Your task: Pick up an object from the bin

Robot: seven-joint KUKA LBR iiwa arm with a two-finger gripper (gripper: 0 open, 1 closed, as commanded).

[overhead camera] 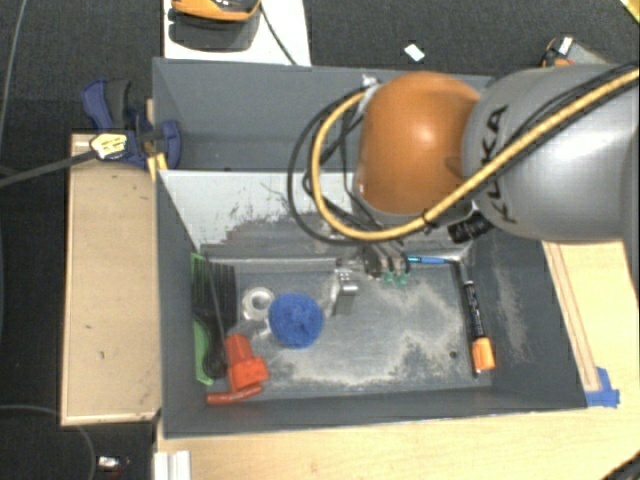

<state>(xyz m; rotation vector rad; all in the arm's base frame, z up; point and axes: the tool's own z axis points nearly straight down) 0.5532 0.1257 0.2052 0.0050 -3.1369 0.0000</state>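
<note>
Approach step: the pincer (345, 286), opening impossible to tell, hovered just beside a fuzzy round blue ball (296, 321); it probably needed centring, then lowering.

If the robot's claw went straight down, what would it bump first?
Probably the bare bin floor, just right of the blue ball; the gripper looks beside it, though depth is unclear.

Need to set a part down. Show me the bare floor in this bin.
The floor is bare front-centre, between the blue ball and the orange-capped black marker. The left end is crowded: green-and-black brush, orange-red tool, clear ring. The pincer hangs beside the ball.
</note>
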